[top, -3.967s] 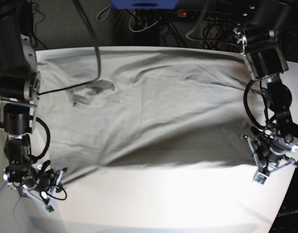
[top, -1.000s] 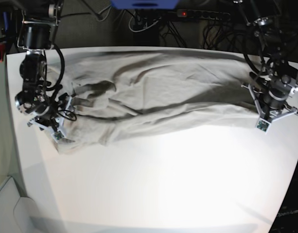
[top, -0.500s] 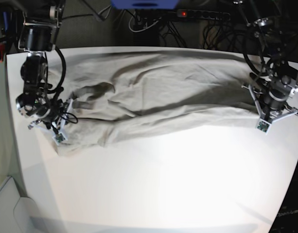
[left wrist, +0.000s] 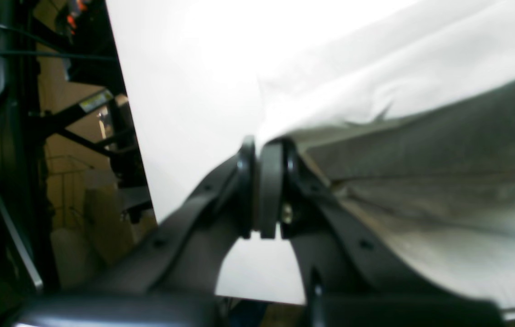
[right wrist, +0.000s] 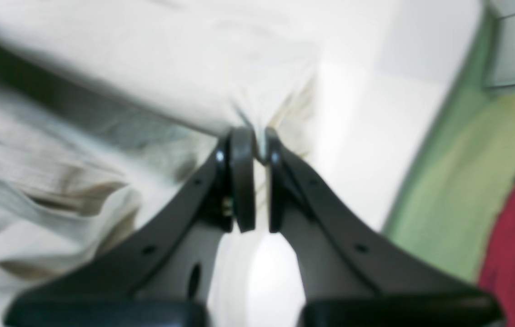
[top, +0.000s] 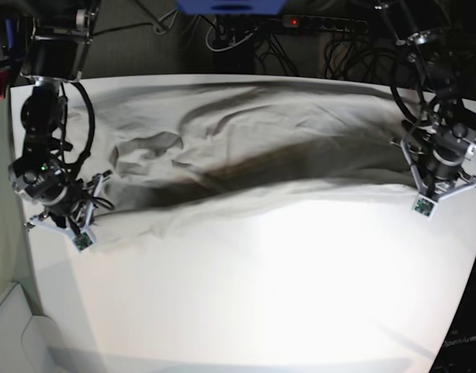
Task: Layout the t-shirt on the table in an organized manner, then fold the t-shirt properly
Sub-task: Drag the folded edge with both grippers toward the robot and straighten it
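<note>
The white table (top: 245, 295) carries the t-shirt (top: 261, 148), stretched across its far half between both arms. The left gripper (left wrist: 264, 150) is clamped on one cloth edge, the right gripper (right wrist: 257, 145) pinches the opposite edge.

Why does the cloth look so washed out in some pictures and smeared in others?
Base view: glare whitens the table, while a dark shadow band crosses the t-shirt. Right wrist view: the cloth is blurred. Left wrist view: bright overexposure above, the underside in shade.
</note>
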